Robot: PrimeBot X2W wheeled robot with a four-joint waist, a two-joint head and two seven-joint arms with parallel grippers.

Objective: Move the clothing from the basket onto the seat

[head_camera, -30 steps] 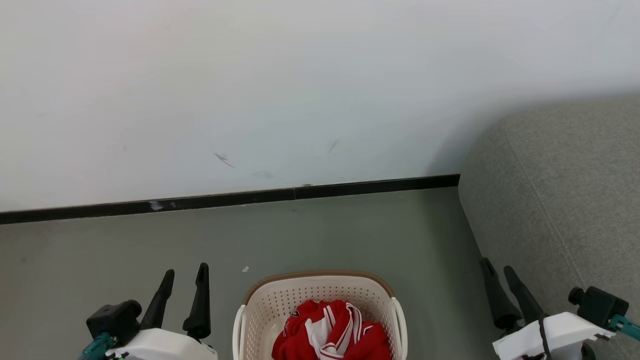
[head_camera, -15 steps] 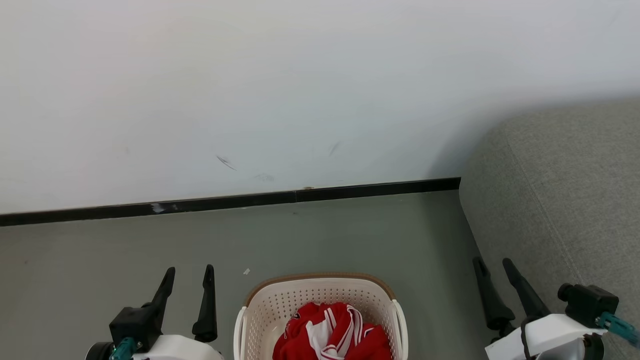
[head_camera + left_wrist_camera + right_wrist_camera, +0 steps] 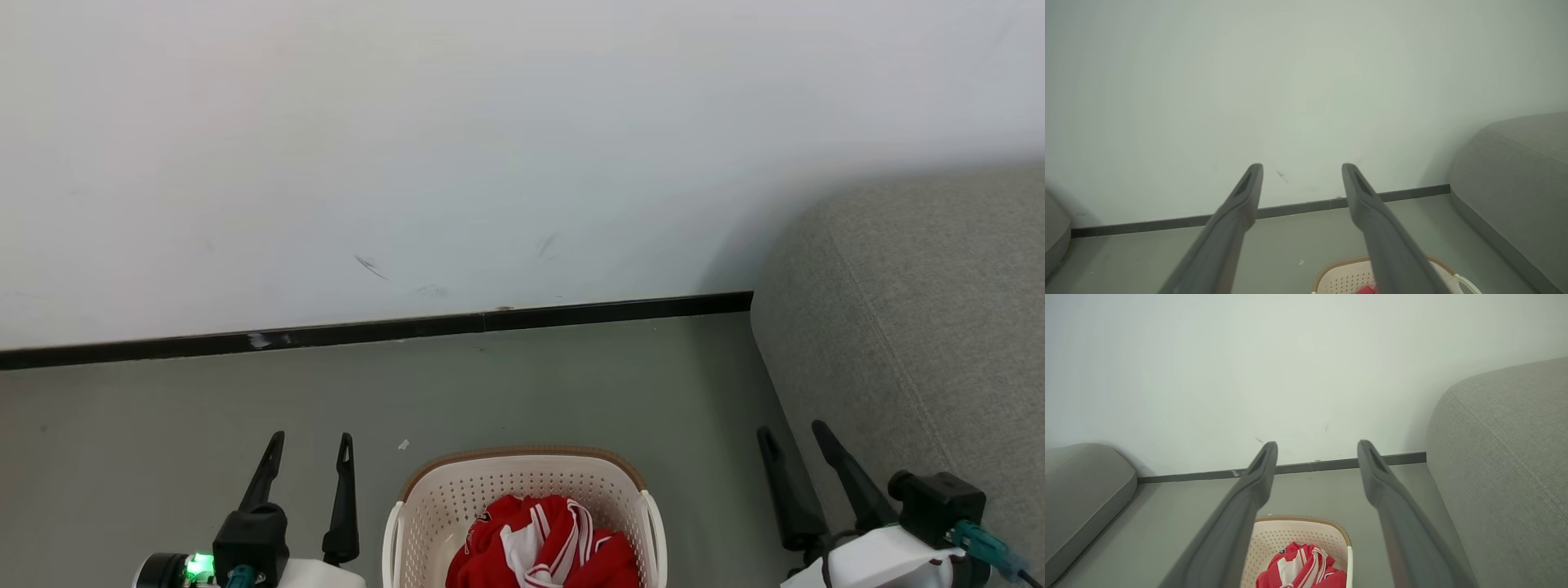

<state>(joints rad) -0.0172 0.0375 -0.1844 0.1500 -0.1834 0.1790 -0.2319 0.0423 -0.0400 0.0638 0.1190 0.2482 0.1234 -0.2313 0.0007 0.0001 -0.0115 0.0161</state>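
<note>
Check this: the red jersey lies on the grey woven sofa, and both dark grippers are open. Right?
No: the head view shows the red jersey in the cream perforated plastic basket, not on the grey woven sofa. The left gripper and right gripper are open.

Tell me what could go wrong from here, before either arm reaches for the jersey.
1. The jersey lies bunched in the basket; a pinch may catch only one fold, so the rest could snag the rim and tip the basket.
2. The open right gripper hangs close beside the sofa; a swing might scrape the fabric.
3. The basket is cut off by the head view's lower edge, so the grasp may be poorly seen.
</note>
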